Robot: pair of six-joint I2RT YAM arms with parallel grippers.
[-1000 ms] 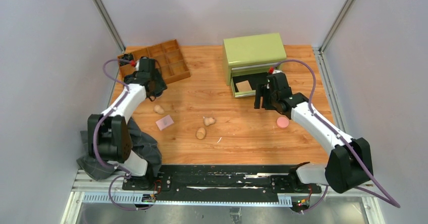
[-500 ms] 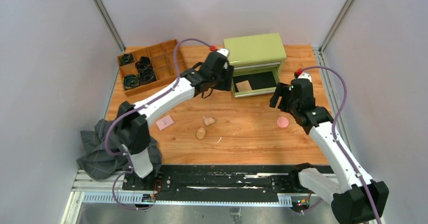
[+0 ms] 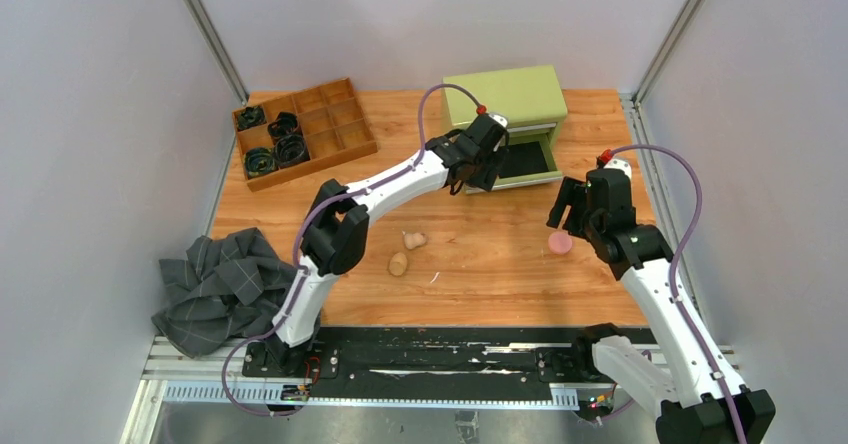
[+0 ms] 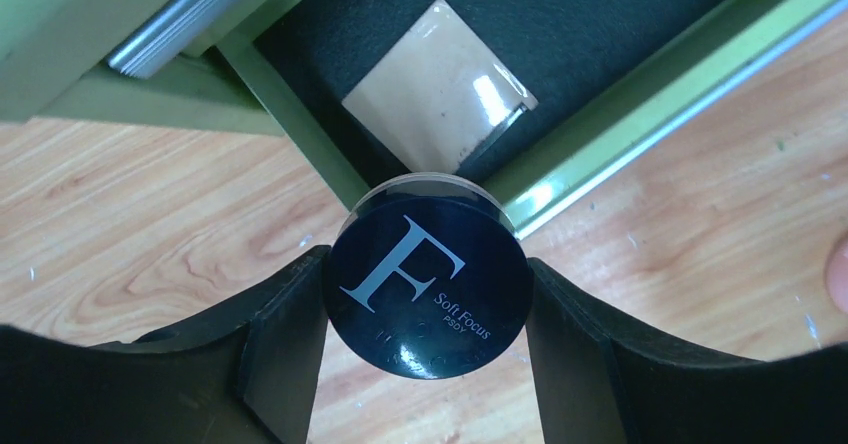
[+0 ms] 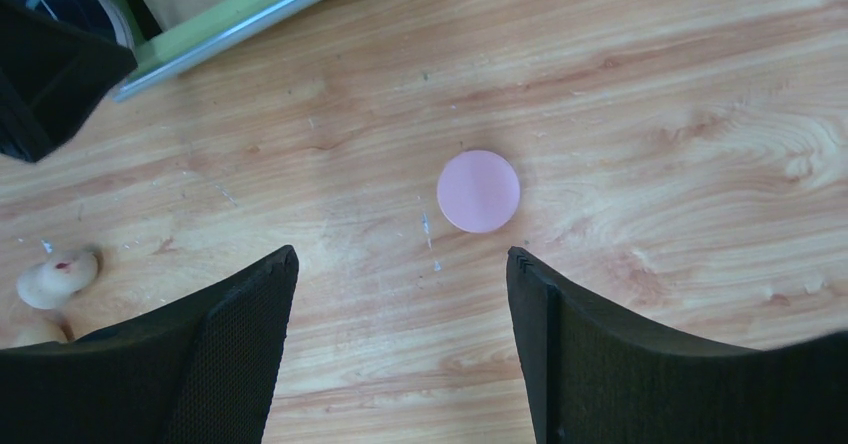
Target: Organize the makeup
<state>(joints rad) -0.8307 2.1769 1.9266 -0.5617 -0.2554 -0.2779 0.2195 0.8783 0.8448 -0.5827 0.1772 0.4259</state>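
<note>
My left gripper (image 3: 478,174) is shut on the dark round compact marked "F" (image 4: 428,284) and holds it over the front left corner of the open green drawer (image 3: 520,181). A tan square pad (image 4: 435,84) lies on the drawer's dark floor. My right gripper (image 3: 566,214) is open and empty, well above the table and near the pink round puff (image 3: 560,243). In the right wrist view the puff (image 5: 478,191) lies just beyond the open gripper (image 5: 400,254). Two beige egg-shaped sponges (image 3: 413,240) (image 3: 398,263) lie mid-table.
The green box (image 3: 505,96) stands at the back, its drawer open to the front. A wooden divided tray (image 3: 340,124) at the back left holds black coiled bands (image 3: 275,146). A dark grey cloth (image 3: 220,289) lies at the near left edge.
My left arm has swung from the wooden tray across to the drawer and now holds the compact there. My right gripper has drawn back from the drawer to the pink puff.
</note>
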